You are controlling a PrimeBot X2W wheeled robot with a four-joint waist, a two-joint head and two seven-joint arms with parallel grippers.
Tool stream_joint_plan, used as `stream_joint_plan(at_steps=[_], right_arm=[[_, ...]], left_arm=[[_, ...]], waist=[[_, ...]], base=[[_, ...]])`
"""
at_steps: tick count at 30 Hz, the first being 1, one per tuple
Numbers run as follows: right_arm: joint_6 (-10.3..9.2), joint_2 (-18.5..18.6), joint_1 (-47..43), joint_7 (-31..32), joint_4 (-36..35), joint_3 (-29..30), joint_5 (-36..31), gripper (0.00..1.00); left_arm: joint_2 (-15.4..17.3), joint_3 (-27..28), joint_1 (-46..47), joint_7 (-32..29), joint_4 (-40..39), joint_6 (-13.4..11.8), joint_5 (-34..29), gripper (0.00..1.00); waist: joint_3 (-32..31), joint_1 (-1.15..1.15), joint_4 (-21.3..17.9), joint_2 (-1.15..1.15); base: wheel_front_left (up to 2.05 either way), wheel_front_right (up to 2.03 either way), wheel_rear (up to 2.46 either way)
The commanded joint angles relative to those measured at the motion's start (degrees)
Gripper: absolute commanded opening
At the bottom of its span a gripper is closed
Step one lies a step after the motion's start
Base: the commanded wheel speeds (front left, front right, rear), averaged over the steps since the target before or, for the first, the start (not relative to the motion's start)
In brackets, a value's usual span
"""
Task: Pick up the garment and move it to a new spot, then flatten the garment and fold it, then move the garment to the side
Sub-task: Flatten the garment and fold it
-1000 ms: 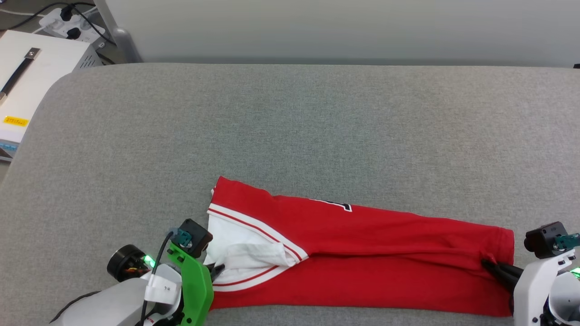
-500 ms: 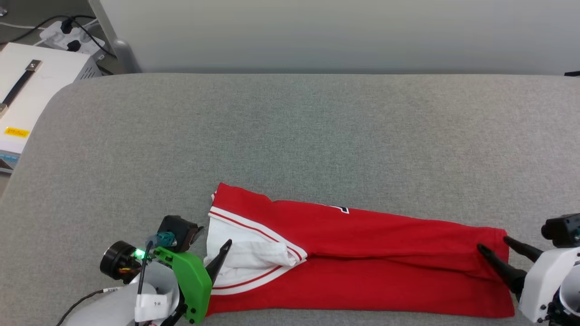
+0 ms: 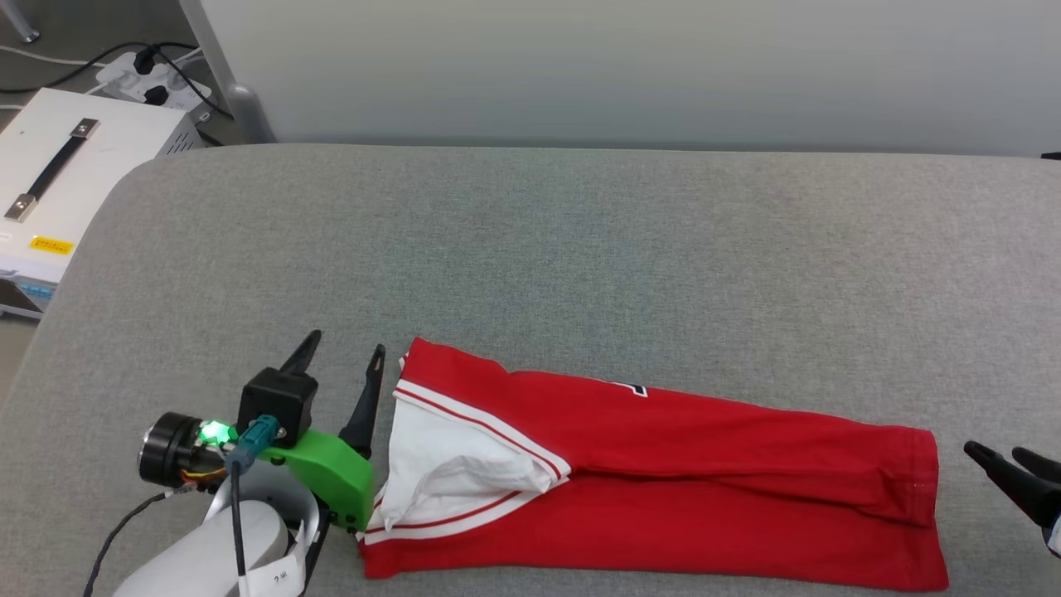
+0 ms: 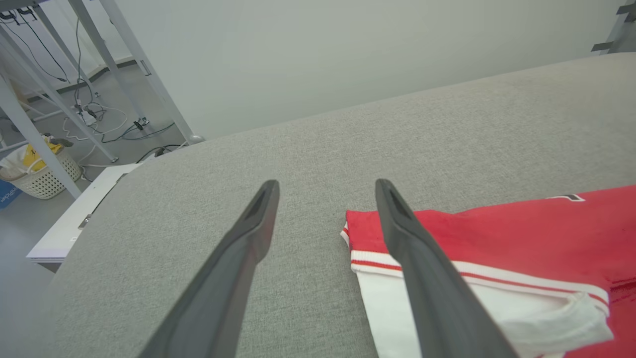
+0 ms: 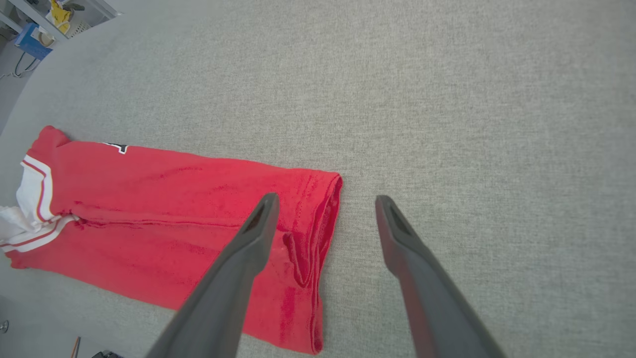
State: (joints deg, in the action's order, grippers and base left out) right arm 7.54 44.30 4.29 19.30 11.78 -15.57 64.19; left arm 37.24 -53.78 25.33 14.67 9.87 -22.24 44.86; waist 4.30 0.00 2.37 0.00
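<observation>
Folded red garment (image 3: 704,489) flat on grey table (image 3: 580,249); left gripper (image 3: 346,342) spread wide, empty, beside sleeve end; right gripper (image 3: 995,450) likewise beside hem.

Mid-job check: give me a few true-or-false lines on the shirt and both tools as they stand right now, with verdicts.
1. The left tool is open and holds nothing. True.
2. The right tool is clamped on the hem of the shirt. False: its fingers stand apart with nothing between them, just off the shirt's right end.
3. The shirt lies folded into a long strip on the grey surface. True.
4. The white sleeve is at the end of the shirt nearest the right tool. False: it is at the left end, beside the left tool.
</observation>
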Motion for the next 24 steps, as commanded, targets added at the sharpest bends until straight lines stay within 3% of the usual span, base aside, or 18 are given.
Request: stream_joint_plan(at_steps=[1,6,12,24], right_arm=[[-0.05,0.14,-0.87,1.54,0.81,0.29,1.2,1.0],[-0.05,-1.15,-0.48,6.09,4.3,-0.04,3.79,1.0],[-0.05,-3.5,1.1,7.39,7.1,-1.28,4.39,1.0],[-0.05,-7.44,4.04,7.88,10.7,-6.52,2.98,1.0]], left_arm=[[-0.43,2.06,-1.97,0.3,-0.71,-0.77,-2.15,1.0],[-3.53,11.14,-7.23,0.31,-3.45,-2.22,-9.68,1.0],[-8.63,20.4,-12.64,0.32,-4.82,-1.77,-17.18,1.0],[-17.94,33.54,-19.22,0.32,-5.18,4.4,-27.81,1.0]], waist=[[0.35,0.0,0.27,0.0],[1.23,0.0,1.18,0.0],[2.43,0.0,2.61,0.0],[4.08,0.0,5.04,0.0]], base=[[0.0,0.0,0.0],[0.0,0.0,0.0],[0.0,0.0,0.0],[0.0,0.0,0.0]])
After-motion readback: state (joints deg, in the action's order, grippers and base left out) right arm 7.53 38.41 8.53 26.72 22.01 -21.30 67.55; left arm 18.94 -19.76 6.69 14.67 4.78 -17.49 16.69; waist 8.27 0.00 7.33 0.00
